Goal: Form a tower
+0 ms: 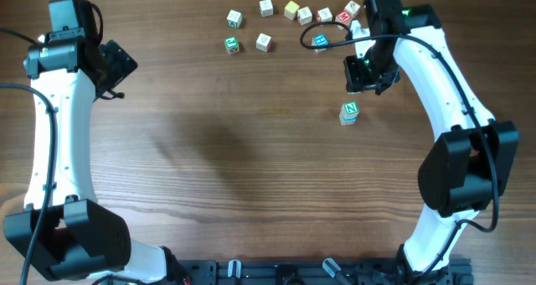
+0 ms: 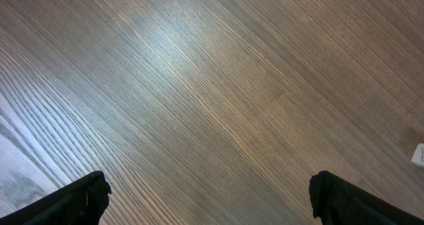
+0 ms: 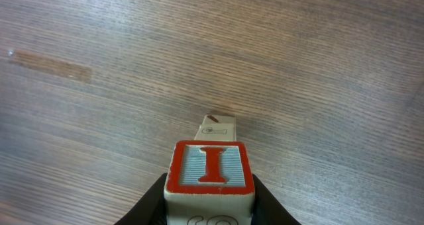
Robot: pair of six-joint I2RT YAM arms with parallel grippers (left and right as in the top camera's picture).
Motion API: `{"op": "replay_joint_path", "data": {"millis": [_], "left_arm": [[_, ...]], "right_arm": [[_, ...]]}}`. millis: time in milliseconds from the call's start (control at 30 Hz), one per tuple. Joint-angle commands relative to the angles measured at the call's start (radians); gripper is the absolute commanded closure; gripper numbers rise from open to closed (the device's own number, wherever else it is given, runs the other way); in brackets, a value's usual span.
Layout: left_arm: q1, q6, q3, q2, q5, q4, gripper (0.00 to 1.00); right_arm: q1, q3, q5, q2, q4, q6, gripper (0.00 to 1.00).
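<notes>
The right gripper (image 3: pixel 209 208) pinches the red-I cube (image 3: pixel 209 164) by two sides, leaving its underside free, I'd say, to land flat on the tower (image 1: pixel 349 112) standing near on the table (image 1: pixel 251 168), while spare cubes (image 1: pixel 291 11) sit scattered along the far edge and the left gripper (image 2: pixel 209 188) hangs spread wide, well apart.
</notes>
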Motion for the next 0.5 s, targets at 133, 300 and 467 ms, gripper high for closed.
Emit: {"op": "replay_joint_path", "data": {"millis": [133, 300, 467], "left_arm": [[0.003, -0.017, -0.005, 0.010, 0.002, -0.001, 0.00], [0.003, -0.017, -0.005, 0.010, 0.002, -0.001, 0.00], [0.003, -0.017, -0.005, 0.010, 0.002, -0.001, 0.00]], "right_arm": [[-0.004, -0.072, -0.005, -0.002, 0.008, -0.017, 0.75], [0.002, -0.103, -0.004, -0.002, 0.027, -0.017, 0.75], [0.041, -0.172, 0.082, -0.002, 0.088, -0.009, 0.75]]}}
